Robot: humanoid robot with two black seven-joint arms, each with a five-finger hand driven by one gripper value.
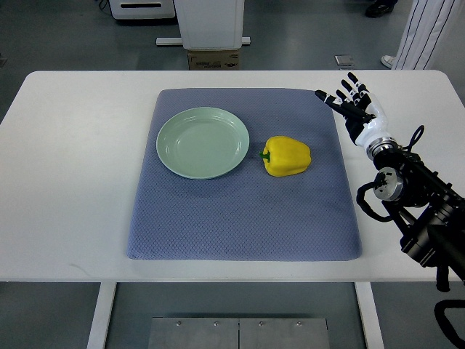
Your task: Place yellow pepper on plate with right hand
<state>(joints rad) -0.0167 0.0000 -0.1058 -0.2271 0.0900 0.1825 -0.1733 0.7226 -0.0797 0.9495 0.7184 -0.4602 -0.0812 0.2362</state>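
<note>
A yellow pepper (287,155) with a green stem lies on its side on the blue-grey mat (240,211), just right of a pale green plate (203,142). The plate has nothing on it. My right hand (351,102) hovers over the mat's far right corner, up and to the right of the pepper and well apart from it. Its fingers are spread open and hold nothing. Its black arm runs down to the lower right edge of the picture. The left arm does not show.
The mat lies on a white table (73,182). Beyond the far edge stand a white machine base (209,25) and a cardboard box (213,59). A person's shoes and a white ridged panel show at the top right.
</note>
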